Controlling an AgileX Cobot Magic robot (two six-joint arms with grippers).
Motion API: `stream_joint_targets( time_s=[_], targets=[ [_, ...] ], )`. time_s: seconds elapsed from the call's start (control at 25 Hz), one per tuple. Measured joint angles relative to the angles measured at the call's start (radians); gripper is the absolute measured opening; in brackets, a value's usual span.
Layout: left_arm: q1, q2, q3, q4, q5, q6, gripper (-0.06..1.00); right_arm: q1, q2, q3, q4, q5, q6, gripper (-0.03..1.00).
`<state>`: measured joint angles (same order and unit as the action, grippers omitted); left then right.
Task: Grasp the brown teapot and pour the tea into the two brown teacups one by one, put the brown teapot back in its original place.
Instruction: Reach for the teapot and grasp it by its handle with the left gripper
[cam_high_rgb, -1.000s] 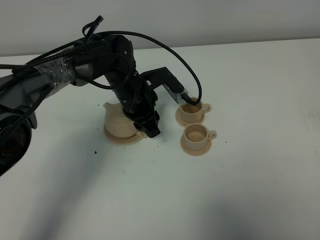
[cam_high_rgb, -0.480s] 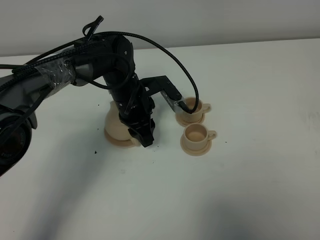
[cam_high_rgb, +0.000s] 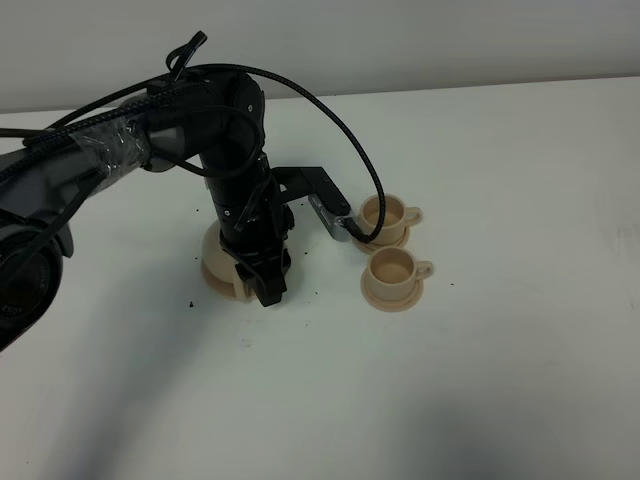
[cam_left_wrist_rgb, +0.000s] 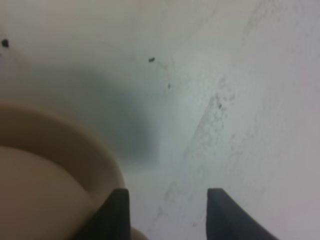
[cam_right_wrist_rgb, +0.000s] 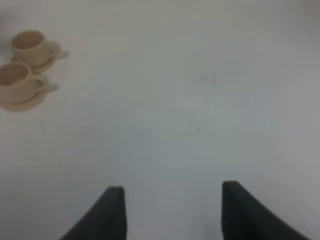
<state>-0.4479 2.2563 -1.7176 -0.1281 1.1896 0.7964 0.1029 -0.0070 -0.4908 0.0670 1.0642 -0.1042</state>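
White worktop, bare in front, with few dark specks. Nearest: left gripper, pointing down, part open, holding nothing, low at the near edge of the wide saucer. Just behind, brown teapot on this saucer, mostly hidden by the arm; handle not visible, so cannot tell if lined up between the jaws. Could close on air, or push a fingertip against the saucer rim and slide pot and saucer together. Further right, near teacup, then far teacup, both upright on small saucers. Black cable, with camera bracket, hanging just beside the far one; may catch it during lifting and tip it. Right gripper also part open, empty, over bare worktop, well apart from the cups.
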Motion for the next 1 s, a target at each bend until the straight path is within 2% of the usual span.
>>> stream_joint_targets(
  time_s=[1.0],
  targets=[
    [0.018, 0.000, 0.000, 0.039, 0.001, 0.000, 0.41, 0.000, 0.000, 0.000, 0.000, 0.000, 0.000, 0.46]
  ],
)
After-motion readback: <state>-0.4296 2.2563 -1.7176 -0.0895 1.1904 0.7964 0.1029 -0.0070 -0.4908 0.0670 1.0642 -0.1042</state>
